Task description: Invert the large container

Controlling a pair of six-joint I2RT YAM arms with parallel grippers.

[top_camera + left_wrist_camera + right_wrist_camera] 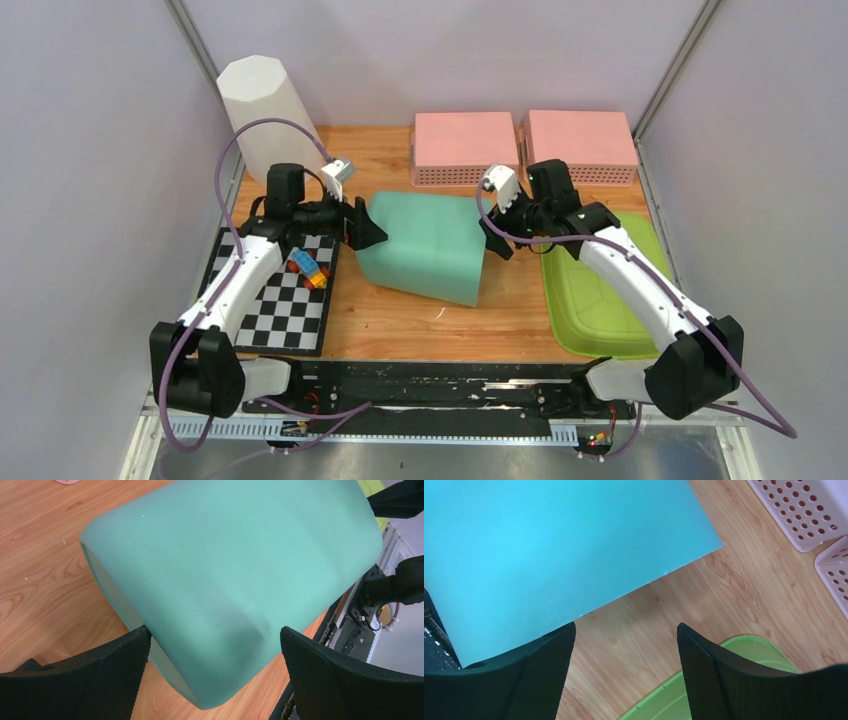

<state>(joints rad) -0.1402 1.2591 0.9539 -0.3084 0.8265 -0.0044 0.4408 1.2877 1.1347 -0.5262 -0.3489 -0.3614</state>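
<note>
2-sided flanking of container [430, 250]: left gripper [365, 228] jaws wide beside it, right gripper [496, 240] jaws parted, empty, opposite. Flip seemingly unfinished; next, grip and roll.

This is a robotics lab test cell. Plain pale lilac wall panels [90, 150] set in bare aluminium struts [195, 45] box in a small wooden counter [400, 320]. A white-and-black left robot arm [235, 285] and a matching right robot arm [630, 270] are bolted to a black mounting rail [450, 385] at the near edge, with purple cables [240, 140] looping loose. The counter carries unrelated props: a large teal plastic container [430, 250], two pink perforated plastic baskets [465, 140], a lime-green plastic tray [590, 300] and a black-and-white chequered mat [290, 310].
</note>
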